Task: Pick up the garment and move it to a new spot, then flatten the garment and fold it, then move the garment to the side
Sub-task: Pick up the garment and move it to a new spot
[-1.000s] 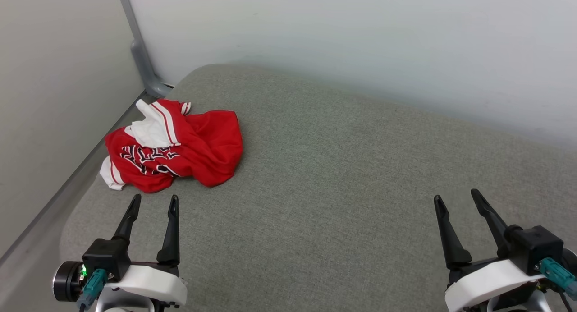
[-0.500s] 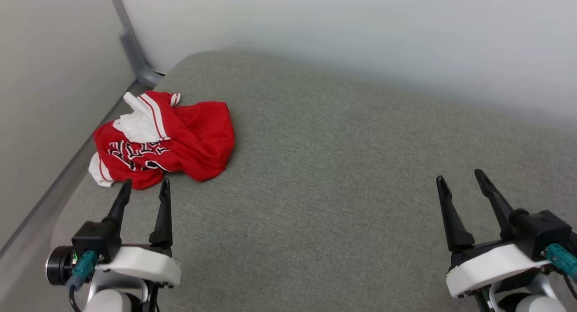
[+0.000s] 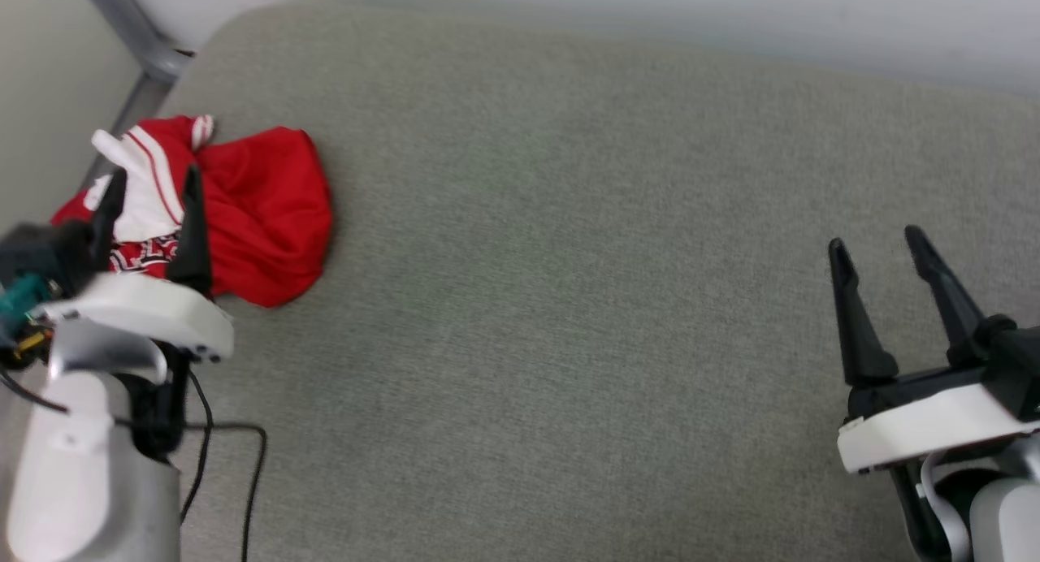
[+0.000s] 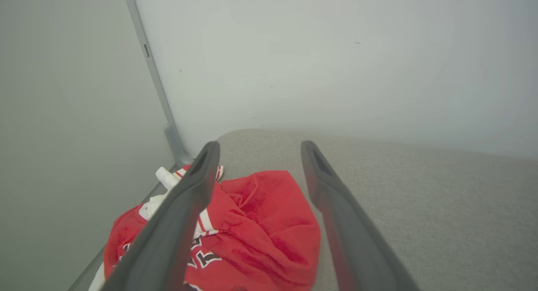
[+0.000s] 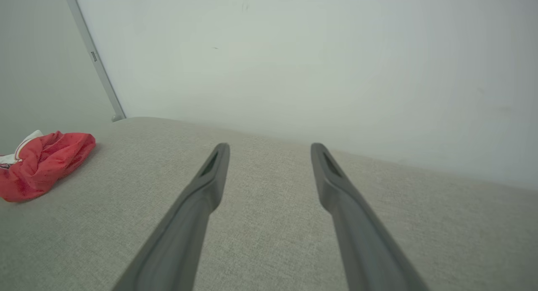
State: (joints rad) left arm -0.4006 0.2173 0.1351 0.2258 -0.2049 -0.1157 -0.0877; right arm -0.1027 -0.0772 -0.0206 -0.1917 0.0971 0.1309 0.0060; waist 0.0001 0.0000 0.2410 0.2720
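Observation:
The garment is a crumpled red jersey with white sleeves and black lettering, lying near the far left corner of the grey cushioned surface. My left gripper hovers over its left part, fingers spread apart and empty. In the left wrist view the garment lies below and between the open left gripper. My right gripper stands open and empty at the lower right, far from the cloth. The right wrist view has the garment at its far left, beyond the open right gripper.
A pale wall runs behind the surface and a second wall on the left. A grey metal post stands in the corner just behind the garment. A black cable hangs from my left arm. Bare grey surface stretches between the grippers.
The head camera has tilted down and turned, shifting the whole picture. My left gripper has advanced from in front of the garment to over its left part. Both grippers remain open.

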